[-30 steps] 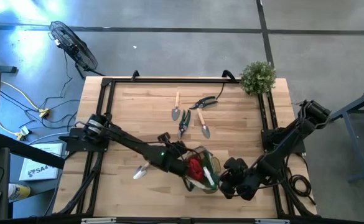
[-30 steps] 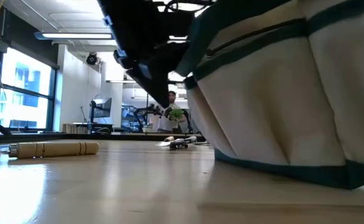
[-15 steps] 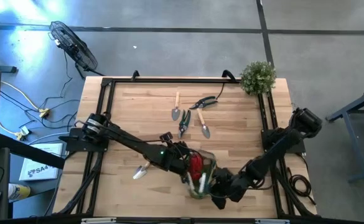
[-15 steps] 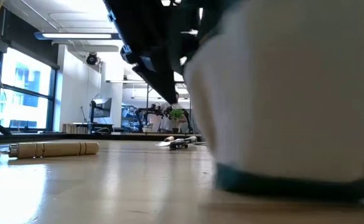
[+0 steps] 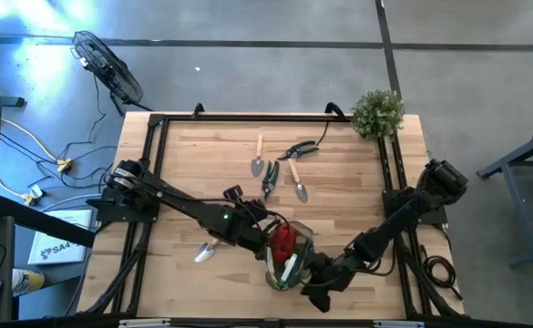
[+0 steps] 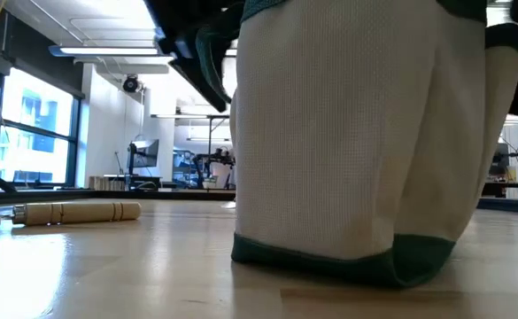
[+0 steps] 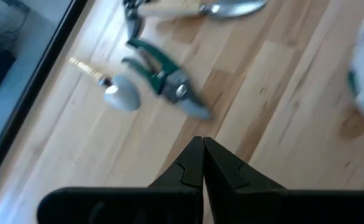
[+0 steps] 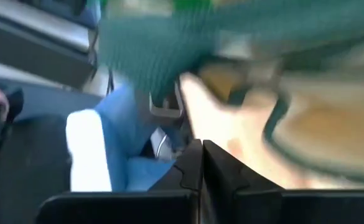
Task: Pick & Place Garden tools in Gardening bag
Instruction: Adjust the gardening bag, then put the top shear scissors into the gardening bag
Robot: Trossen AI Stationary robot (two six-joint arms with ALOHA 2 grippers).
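At table's near edge: bag (image 5: 289,260) standing, red piece and a white tool inside | left gripper (image 5: 264,221) closed, empty, beside rim | right gripper (image 5: 313,273) closed against bag's side, steadying | next: opening, drawing both grippers back to bag's sides.

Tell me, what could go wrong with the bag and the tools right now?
The gardening bag stands near the table's front edge, with the shut right gripper against its side; a nudge might tip it or push it off. The red cone and a white piece stick out the top, so they could spill out.
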